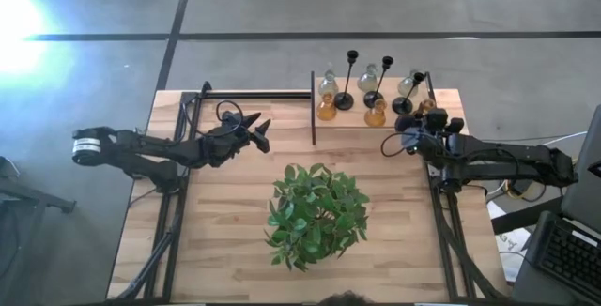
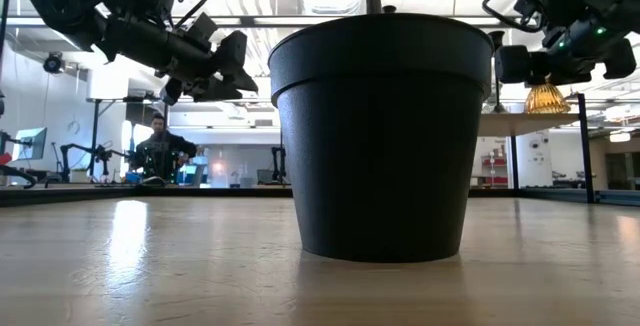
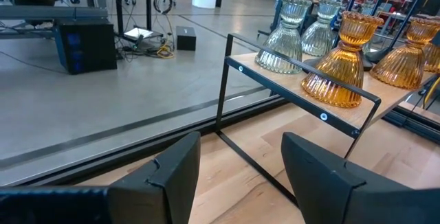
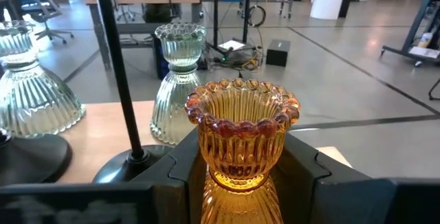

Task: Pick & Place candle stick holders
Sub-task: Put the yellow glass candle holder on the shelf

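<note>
Several candle stick holders stand on a raised wooden shelf (image 1: 347, 128) at the table's far right. Two amber glass ones (image 1: 326, 109) (image 1: 376, 114), three clear glass ones (image 1: 328, 83) and three black thin-stemmed ones (image 1: 349, 81) stand on their bases. My right gripper (image 1: 424, 118) is at the shelf's right end, shut on a third amber holder (image 4: 240, 124). My left gripper (image 1: 261, 130) is open and empty, in the air left of the shelf, and it faces the shelf (image 3: 302, 97). My right gripper pinches the amber holder's narrow neck (image 4: 237, 176), just under its scalloped cup, between its two fingers (image 4: 182, 165). The fingers come about level from the table's near side. The holder is upright, its ribbed bulb (image 2: 547, 96) below the fingers. I cannot tell whether it stands on the shelf or is just clear of it.
A green leafy plant (image 1: 315, 214) in a black pot (image 2: 380, 136) stands in the middle of the table, between the two arms. A black stem (image 4: 120, 73) and a clear holder (image 4: 177, 80) stand close behind the held one. A person sits in the room beyond (image 2: 160, 146).
</note>
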